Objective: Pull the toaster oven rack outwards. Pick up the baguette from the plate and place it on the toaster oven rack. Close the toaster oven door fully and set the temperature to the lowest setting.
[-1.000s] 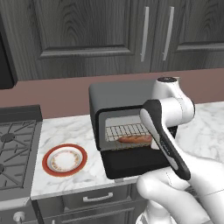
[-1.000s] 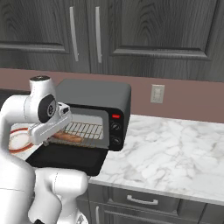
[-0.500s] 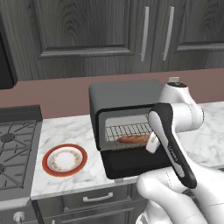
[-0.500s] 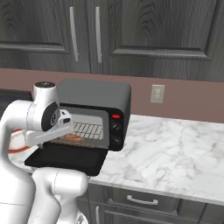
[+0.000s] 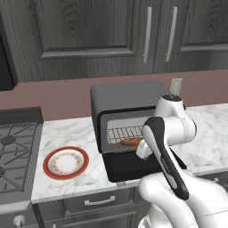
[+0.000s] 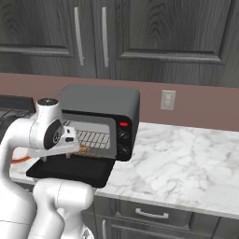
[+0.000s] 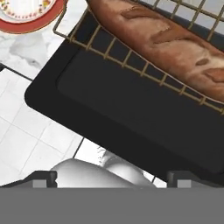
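Golden-brown crust is showing on the baguette (image 7: 175, 43), which is lying along the toaster oven rack (image 7: 109, 46); in the hand view the loaf is stretching diagonally over the brass-coloured wire grid, and the grid's front edge is hanging out over the lowered toaster oven door (image 7: 131, 113). That black door is lying flat and open in front of the toaster oven (image 5: 127, 100), its outer edge reaching past the front of the white marble surface (image 5: 67, 178). From the left base view the baguette (image 5: 130, 142) is sitting at the front of the lit cavity on the rack (image 5: 125, 133), partly hidden behind the white arm. The jaws are standing wide apart and holding nothing, their two dark tips rising at the bottom corners of the hand view, above the open door. The gripper (image 6: 70, 140) is hovering just in front of the oven's mouth in the right base view. The plate (image 5: 66, 162), white with a red-orange rim, is lying bare on the surface to the left of the oven, beside the gas stove (image 5: 15, 149). On the oven's right panel a small red light (image 6: 123, 124) is glowing above two dark knobs (image 6: 123, 142).
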Tool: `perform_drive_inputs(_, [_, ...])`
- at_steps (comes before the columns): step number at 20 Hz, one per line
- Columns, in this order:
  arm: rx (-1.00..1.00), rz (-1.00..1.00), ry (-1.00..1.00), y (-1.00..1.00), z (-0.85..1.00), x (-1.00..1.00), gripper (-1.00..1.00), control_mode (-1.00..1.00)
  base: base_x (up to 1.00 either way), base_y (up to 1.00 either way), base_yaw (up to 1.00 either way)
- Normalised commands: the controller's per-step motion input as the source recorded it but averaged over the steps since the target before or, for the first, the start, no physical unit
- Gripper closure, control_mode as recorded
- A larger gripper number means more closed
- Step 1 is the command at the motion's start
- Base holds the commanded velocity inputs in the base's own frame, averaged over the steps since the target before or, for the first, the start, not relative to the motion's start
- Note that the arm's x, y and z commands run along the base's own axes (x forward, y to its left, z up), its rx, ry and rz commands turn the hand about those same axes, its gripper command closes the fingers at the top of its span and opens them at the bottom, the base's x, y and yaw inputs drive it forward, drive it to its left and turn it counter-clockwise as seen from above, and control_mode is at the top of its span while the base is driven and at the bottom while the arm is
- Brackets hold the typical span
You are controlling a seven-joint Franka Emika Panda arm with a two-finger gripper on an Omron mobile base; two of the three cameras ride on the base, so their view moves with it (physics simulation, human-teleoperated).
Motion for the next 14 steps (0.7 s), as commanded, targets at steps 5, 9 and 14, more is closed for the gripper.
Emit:
perform_drive_inputs(5, [0.0,-0.24,0.0,0.0,-0.42,0.27,-1.0,-1.0,0.0,0.0,0.0])
perform_drive_inputs(9, [0.0,-0.23,0.02,0.0,-0.31,0.27,-1.0,-1.0,0.0,0.0,0.0])
perform_drive_inputs(14, [0.0,-0.21,0.04,0.0,-0.16,0.4,-1.0,-1.0,0.0,0.0,0.0])
